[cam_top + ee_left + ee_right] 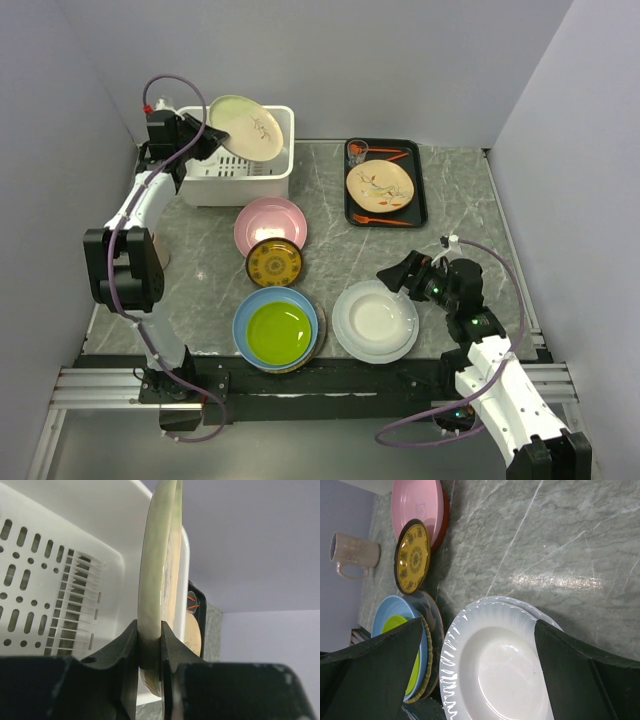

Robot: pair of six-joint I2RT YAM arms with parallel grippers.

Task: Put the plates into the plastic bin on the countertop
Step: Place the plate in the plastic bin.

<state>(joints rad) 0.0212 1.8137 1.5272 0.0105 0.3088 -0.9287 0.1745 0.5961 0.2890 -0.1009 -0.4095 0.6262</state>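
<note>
Currently held: sprig plate (245,125) (157,570), cream with a green rim, clamped by the rim in the left gripper (205,135) (150,635).
Left gripper state: both fingers pressed on opposite faces of the sprig plate.
Sprig plate attitude: tilted in the top view, edge-on in the left wrist view.
Sprig plate location: over the far right part of the bin (235,188) (50,580); contact with the bin cannot be told.
Bin location: far left of the countertop (450,200).
Right gripper state: right gripper (393,272) (480,665) with fingers spread wide, holding nothing.
Right gripper location: low over the right rim of the white plate (375,320) (495,670).
Centre plates: pink plate (270,222) just in front of the bin; gold plate (274,263) overlapping its near edge.
Near stack: green plate (278,333) on the blue plate (250,310), beside the white plate.
Tray (420,180): far right, carrying the peach plate (380,185).
Mug (352,555): seen in the right wrist view beyond the gold plate.
</note>
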